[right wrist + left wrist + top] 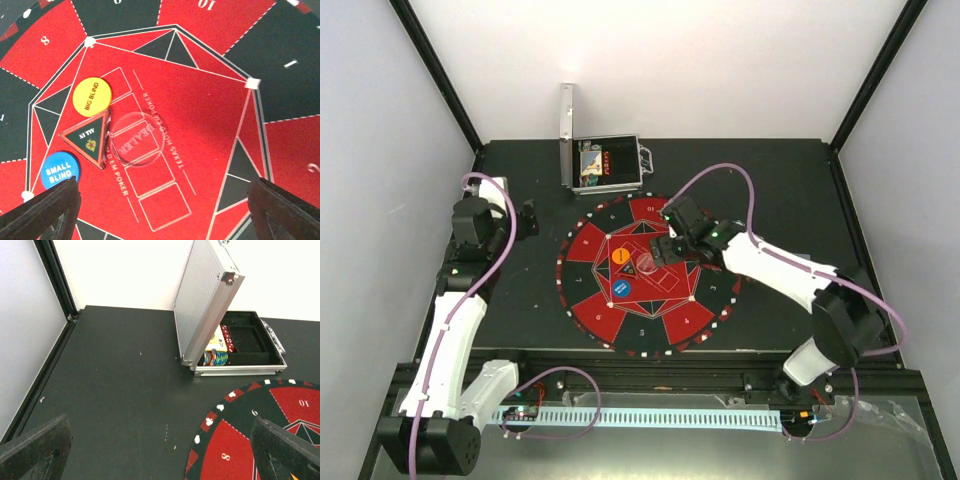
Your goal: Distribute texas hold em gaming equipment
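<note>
Dark tabletop, walled in pale panels, carries everything. At its middle, on the red centre of the round mat [590, 245], four markers are gathered. The clear dealer disc [136, 138] lies just beside or touching the triangular all-in marker [89, 137]. The yellow-orange big blind disc [92, 96] sits against the triangle's upper edge, and the blue small blind disc [60, 171] a little apart. Striped poker chips [215, 358] and a playing card [216, 341] are seen in the open silver case [205, 305] near the far edge.

The right claw [162, 215] is held above the markers, spread wide, with nothing pinched. The left claw [160, 455], near the left edge and pointed at the case, is likewise spread and empty.

The dealer disc is judged to be the piece lined up. Being thin and flat, it should be straddled squarely, with the tips brought down to the mat before any closing. The triangle should be kept outside the fingers, and the squeeze made slowly so the disc is not flicked away
</note>
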Controlling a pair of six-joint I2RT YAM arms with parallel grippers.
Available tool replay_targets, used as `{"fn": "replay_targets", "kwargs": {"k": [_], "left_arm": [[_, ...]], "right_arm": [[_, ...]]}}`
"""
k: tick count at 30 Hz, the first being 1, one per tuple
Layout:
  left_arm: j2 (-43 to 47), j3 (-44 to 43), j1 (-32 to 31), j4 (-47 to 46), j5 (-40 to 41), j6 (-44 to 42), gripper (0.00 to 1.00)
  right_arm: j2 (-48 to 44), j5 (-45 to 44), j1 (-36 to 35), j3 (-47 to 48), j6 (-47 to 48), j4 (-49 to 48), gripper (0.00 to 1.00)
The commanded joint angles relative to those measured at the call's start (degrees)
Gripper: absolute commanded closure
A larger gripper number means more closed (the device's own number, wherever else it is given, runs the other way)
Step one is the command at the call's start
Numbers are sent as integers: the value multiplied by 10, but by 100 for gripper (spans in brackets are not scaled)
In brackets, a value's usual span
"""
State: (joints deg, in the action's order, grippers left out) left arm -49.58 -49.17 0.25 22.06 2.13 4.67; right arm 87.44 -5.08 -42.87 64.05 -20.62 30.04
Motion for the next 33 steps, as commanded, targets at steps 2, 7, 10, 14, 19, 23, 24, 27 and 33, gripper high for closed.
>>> {"fn": "replay_targets", "kwargs": {"k": [2,7,10,14,19,23,24,27,33], "left_arm": [[2,5,-1,-14,-3,-2,1],[-2,3,-2,-16,-19,0,1],[-3,4,-5,-17,-19,-1,1],[-6,5,-10,-16,-13,-1,1],[-2,7,-13,-18,-15,-3,1],[6,12,-16,-21,-16,-4,1],[6,12,-17,-20,-16,-5,1],[5,12,-17,-20,-16,-5,1],[5,10,-19,-20,-15,-4,1]], "right_arm": [[53,16,-12,46,-49,-2,10],[125,15,-12,78,-74,2,14],[166,19,-15,104,-76,8,18],[212,1,-27,135,-65,35,19],[256,3,-40,156,-46,45,22],[278,-4,-46,170,-39,52,23],[283,-4,-48,173,-38,53,23],[292,-13,-52,181,-34,59,23],[308,-28,-57,180,-47,65,23]]}}
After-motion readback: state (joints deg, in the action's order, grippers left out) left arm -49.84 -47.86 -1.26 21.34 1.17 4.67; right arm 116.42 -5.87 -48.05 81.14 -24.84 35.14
